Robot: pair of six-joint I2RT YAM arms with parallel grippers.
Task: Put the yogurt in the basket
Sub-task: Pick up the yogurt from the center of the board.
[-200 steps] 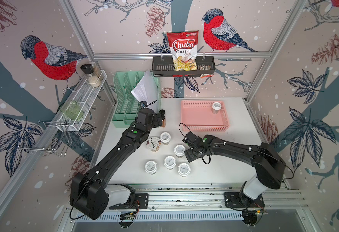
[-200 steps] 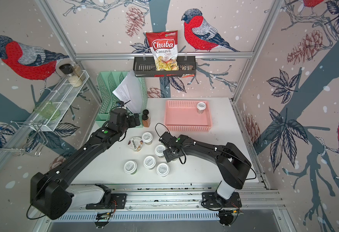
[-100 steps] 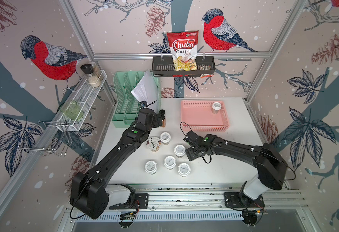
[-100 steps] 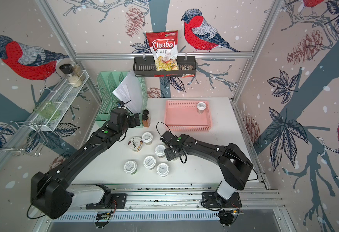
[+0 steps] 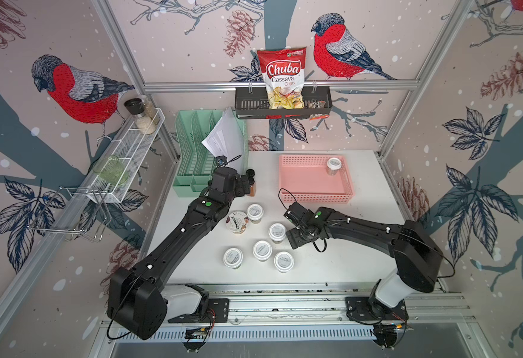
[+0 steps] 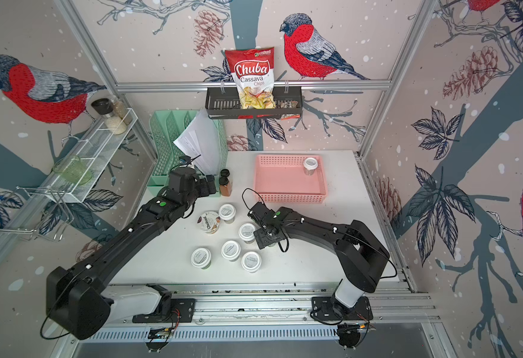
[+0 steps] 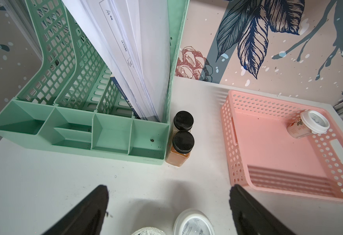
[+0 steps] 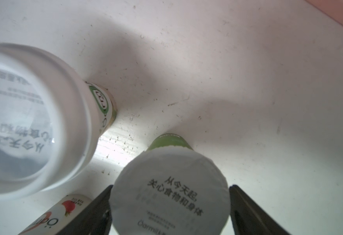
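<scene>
The pink basket (image 5: pixel 316 198) stands at the back right of the table with one yogurt jar (image 5: pixel 334 163) upright in its far corner. Several white-lidded yogurt jars (image 5: pixel 262 249) and a Chobani cup (image 5: pixel 238 221) cluster mid-table. My right gripper (image 5: pixel 297 238) is low beside that cluster. In the right wrist view it (image 8: pixel 170 186) is open, with a finger on each side of a foil-lidded yogurt jar (image 8: pixel 168 203) that is mostly hidden in both top views. My left gripper (image 7: pixel 168 195) hovers open and empty over the table near the spice bottles, with one jar lid (image 7: pixel 194 222) just below it.
Two orange spice bottles (image 7: pixel 181 146) stand against a green file organizer (image 5: pixel 198 155) that holds papers. A black tray (image 5: pixel 282 102) with a chips bag hangs on the back wall. A white wire rack (image 5: pixel 130 155) runs along the left wall.
My right gripper has barely moved beside the jar cluster. The left arm has not visibly moved.
</scene>
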